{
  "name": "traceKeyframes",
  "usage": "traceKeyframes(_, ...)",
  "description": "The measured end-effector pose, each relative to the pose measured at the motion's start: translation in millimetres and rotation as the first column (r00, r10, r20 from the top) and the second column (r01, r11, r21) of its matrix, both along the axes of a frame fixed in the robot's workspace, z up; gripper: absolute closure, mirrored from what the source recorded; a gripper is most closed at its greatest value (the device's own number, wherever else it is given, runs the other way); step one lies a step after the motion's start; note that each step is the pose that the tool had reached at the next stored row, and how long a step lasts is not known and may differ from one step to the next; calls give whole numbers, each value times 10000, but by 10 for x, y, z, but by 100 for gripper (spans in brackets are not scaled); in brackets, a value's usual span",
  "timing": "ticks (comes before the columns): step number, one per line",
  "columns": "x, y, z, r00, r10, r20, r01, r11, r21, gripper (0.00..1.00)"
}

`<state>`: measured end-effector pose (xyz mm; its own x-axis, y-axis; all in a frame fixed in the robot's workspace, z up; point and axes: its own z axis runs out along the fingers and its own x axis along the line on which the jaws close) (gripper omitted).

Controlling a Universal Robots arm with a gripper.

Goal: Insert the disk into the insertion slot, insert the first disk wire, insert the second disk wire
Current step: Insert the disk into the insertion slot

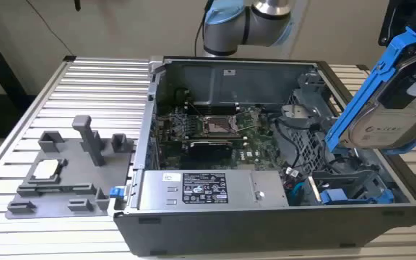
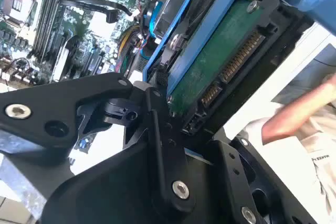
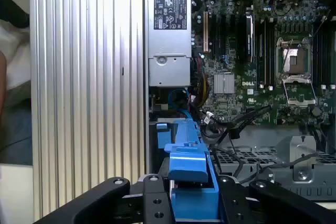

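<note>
Above ribbed table [image 1: 99, 81], fingers [image 2: 160, 129] clamp labelled disk [image 1: 392, 122].

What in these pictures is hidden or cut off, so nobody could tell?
- Silver-grey hard disk in its bright blue plastic bracket: right side cut off by the exterior view's right edge.
- Black gripper: contact faces hidden behind that bracket, first wrist view.
- Grey sheet-metal insertion slot: depth hidden by its own wall, exterior view.
</note>
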<state>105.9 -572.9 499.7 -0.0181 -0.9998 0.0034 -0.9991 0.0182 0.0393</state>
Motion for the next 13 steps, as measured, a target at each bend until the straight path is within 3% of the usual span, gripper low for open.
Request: traceKeyframes(13, 1, 0, -49, 10000, 0, 38, 0, 10000, -4, 67)
